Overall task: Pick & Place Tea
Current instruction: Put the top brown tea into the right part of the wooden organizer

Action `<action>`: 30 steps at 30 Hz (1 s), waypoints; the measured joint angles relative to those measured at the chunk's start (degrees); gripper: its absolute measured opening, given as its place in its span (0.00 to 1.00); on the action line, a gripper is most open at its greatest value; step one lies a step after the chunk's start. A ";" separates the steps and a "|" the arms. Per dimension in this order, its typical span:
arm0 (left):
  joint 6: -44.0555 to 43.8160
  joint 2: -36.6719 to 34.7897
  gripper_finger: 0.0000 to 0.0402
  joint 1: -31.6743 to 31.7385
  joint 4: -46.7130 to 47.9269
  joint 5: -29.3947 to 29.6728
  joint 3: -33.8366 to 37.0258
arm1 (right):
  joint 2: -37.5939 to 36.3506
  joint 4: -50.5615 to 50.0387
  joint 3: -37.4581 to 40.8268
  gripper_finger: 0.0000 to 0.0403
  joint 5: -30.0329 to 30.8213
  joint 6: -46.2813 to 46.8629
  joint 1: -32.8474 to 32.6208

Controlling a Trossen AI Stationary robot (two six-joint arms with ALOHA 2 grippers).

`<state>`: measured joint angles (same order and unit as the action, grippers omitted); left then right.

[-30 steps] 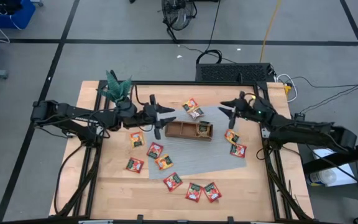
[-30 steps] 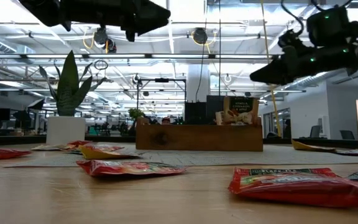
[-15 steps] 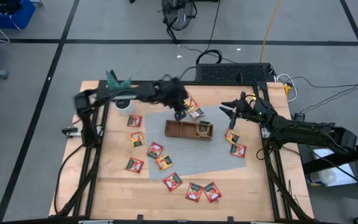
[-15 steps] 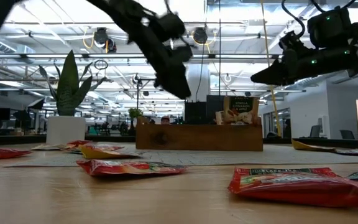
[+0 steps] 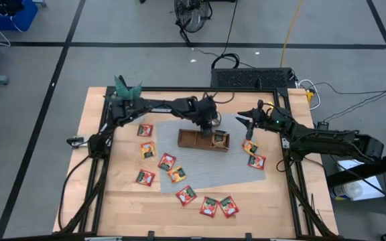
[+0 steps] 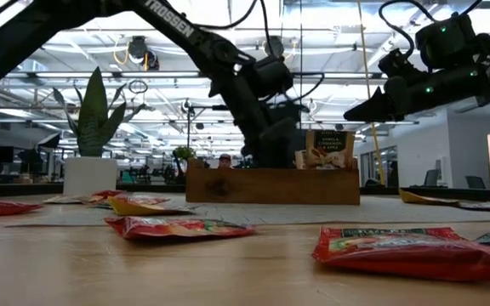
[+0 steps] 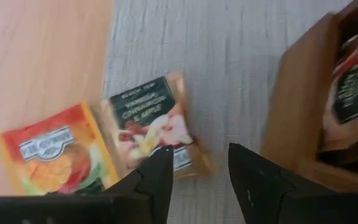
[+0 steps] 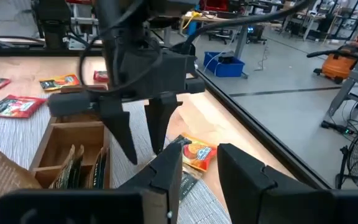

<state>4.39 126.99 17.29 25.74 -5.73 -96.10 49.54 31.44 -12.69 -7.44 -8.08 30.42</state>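
I had the left pincer (image 7: 199,155) hanging just above the grey mat (image 5: 240,175), right beside the far wall of the wooden compartment tray (image 5: 191,139). Its fingers were moderately apart with nothing between them. Directly under it lay two tea sachets, touching each other: a brown vanilla-cinnamon-apple one (image 7: 154,127) just ahead of the fingertips, and an orange-red one (image 7: 55,155) on its other side, half off the mat.

The right pincer (image 8: 201,149) hovered past the tray's other end, also parted and empty. An orange-yellow sachet and a red one (image 5: 253,154) lay on the mat just below it.

From overhead I counted eight more sachets (image 5: 167,161) spread over the surface (image 5: 112,201), all well clear of both pincers. Three were on the bare wood beside the left arm, one was on the mat and four were along the mat's near edge. That made twelve loose in all. A few more stood upright in the tray compartment (image 5: 218,138) nearest the right pincer, but I could not count those.
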 joint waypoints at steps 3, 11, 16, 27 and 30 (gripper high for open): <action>0.79 0.54 0.39 -0.90 0.08 2.88 0.01 | 0.00 -0.21 0.00 0.22 -0.02 -0.07 0.01; 0.87 0.44 0.39 -0.45 0.26 2.64 0.05 | 0.00 0.00 0.00 0.22 -0.04 0.51 0.00; 0.08 0.44 0.39 -0.65 0.24 2.81 0.05 | 0.00 0.02 0.00 0.22 -0.04 1.39 0.02; -2.39 4.42 0.23 -1.06 -0.35 2.94 -0.17 | -0.10 0.91 0.00 0.22 -0.04 2.91 0.02; -2.31 4.58 0.17 -1.06 -0.79 2.96 -0.14 | -0.13 1.09 0.00 0.22 -0.07 2.91 0.01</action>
<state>2.08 131.57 16.23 24.95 -2.77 -96.25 49.41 32.53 -12.69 -7.51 -5.17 30.43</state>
